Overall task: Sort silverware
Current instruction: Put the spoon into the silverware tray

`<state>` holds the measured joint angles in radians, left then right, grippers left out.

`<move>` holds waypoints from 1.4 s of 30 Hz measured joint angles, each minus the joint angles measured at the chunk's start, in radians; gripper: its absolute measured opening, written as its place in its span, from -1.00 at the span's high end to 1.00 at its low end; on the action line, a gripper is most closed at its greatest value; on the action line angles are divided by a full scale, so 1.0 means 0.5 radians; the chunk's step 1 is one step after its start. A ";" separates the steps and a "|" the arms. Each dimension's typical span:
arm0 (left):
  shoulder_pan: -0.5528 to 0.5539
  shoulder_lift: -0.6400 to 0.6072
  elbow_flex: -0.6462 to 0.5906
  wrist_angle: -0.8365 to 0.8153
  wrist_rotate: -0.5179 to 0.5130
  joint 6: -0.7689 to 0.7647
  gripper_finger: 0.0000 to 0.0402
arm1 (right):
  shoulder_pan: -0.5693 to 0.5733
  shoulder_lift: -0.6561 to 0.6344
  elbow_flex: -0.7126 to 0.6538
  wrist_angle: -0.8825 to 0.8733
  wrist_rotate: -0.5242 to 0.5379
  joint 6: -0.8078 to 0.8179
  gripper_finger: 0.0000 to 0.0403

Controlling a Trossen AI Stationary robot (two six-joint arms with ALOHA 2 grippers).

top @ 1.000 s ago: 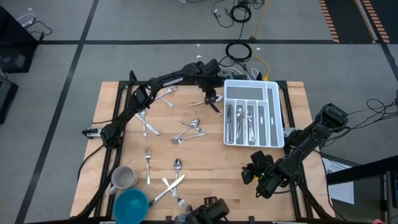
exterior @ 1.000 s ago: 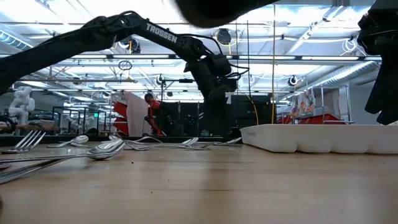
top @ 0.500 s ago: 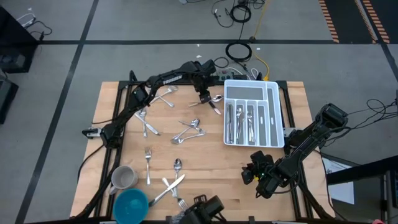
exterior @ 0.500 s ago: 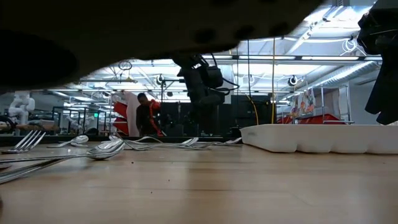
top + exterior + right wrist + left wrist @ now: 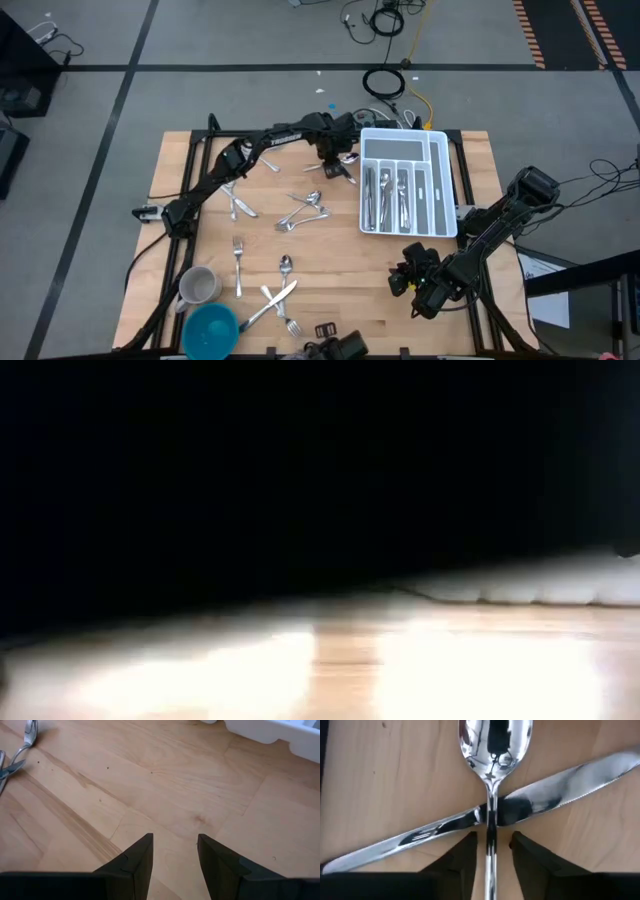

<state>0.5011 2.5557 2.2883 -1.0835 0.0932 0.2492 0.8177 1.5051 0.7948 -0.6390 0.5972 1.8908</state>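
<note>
In the left wrist view a shiny spoon (image 5: pixel 492 755) lies across a table knife (image 5: pixel 535 802) on the wood. My left gripper (image 5: pixel 491 847) points down over them, open, one finger on each side of the spoon's handle with a gap to each. In the high view this pair (image 5: pixel 343 163) lies at the far side, just left of the white organiser tray (image 5: pixel 404 134), under my left gripper (image 5: pixel 335 160). More silverware (image 5: pixel 305 208) is scattered over the table's left half. My right gripper (image 5: pixel 174 845) hangs open over bare wood near the front right (image 5: pixel 402 280).
The tray holds several pieces in its slots (image 5: pixel 385 195). A grey mug (image 5: pixel 198 286) and a blue bowl (image 5: pixel 210 328) stand at the near left. A fork (image 5: pixel 237 262), a spoon (image 5: pixel 285 265) and a crossed knife and fork (image 5: pixel 272 303) lie nearby. The low view is mostly dark.
My left gripper has come down over the crossed spoon and knife and its wrist has turned. The low view, which showed the table and the room a second ago, has gone dark behind something close to that camera. My right arm has kept still.
</note>
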 joint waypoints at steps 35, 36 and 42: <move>-0.061 -0.005 0.015 0.001 -0.130 0.464 0.72 | 0.001 0.000 0.000 0.003 0.011 0.000 0.28; -0.059 -0.005 0.016 0.001 -0.130 0.465 0.72 | 0.001 0.000 0.000 0.003 0.011 -0.001 0.28; -0.062 -0.005 0.016 0.005 -0.173 0.459 0.72 | 0.001 0.000 0.000 0.003 0.011 -0.016 0.28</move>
<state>0.4702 2.5530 2.2963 -1.0811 0.0066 0.4786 0.8181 1.5051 0.7948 -0.6376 0.6025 1.8829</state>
